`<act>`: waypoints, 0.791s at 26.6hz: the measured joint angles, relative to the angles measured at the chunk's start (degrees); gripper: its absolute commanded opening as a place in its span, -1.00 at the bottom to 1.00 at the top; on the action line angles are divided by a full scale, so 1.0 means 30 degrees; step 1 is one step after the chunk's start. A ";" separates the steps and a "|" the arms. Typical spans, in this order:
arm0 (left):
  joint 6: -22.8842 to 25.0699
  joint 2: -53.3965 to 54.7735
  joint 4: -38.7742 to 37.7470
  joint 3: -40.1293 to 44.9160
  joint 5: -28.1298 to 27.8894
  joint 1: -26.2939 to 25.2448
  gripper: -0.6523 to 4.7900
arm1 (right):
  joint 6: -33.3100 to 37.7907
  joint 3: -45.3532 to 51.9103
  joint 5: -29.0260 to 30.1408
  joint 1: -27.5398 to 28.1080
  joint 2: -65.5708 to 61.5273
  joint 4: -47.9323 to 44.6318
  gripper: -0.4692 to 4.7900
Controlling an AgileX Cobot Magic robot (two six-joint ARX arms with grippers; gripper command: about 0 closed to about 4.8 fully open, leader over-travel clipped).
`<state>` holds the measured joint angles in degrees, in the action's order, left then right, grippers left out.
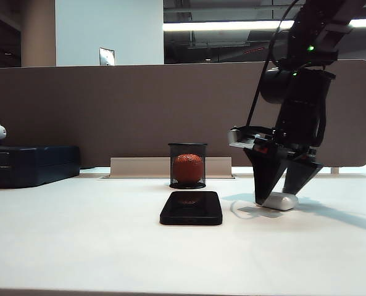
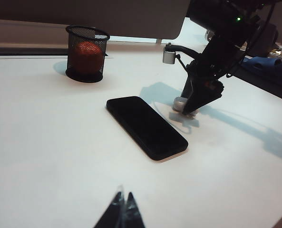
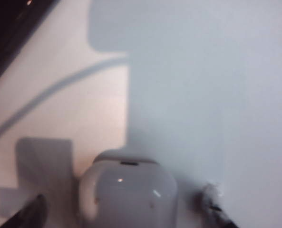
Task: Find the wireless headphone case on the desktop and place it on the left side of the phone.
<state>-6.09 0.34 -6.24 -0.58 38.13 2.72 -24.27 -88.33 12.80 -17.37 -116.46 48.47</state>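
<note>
Headphone case (image 3: 126,192) between spread fingers of right end effector (image 3: 124,209), ungripped, left end effector (image 2: 122,209) clenched

Left hand (image 2: 123,209): tips together, low over worktop (image 2: 45,142) | phone (image 2: 146,126): flat, centre | right hand (image 2: 190,108): at wireless headphone case (image 2: 179,103), beside phone | mesh cup (image 2: 87,53): orange ball (image 2: 86,56) inside

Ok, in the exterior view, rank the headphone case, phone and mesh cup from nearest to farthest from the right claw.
1. Headphone case: between the right claw's open jaws, on the desktop.
2. Phone: to its left.
3. Mesh cup: behind the phone, by the partition.
</note>
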 measured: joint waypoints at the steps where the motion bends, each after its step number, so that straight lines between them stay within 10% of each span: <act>1: 0.0000 0.0000 0.0007 0.0000 0.0000 0.0000 -0.78 | 0.0000 0.0000 -0.0044 -0.0044 -0.0015 -0.0029 0.77; 9: 0.0000 0.0000 0.0000 0.0000 0.0007 0.0000 -0.78 | 0.0000 -0.0022 -0.0583 -0.0277 -0.0036 0.0036 0.75; 13: 0.0000 0.0000 -0.0007 0.0000 0.0007 0.0000 -0.78 | -0.0007 -0.0036 -0.1428 -0.0306 -0.0066 0.0095 0.08; 21: 0.0000 0.0000 -0.0007 0.0000 0.0000 0.0000 -0.78 | -0.0007 -0.0044 -0.1413 -0.0277 -0.0058 0.0168 -0.08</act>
<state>-6.09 0.34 -6.26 -0.58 38.13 2.72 -24.29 -88.47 8.56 -18.20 -116.64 48.97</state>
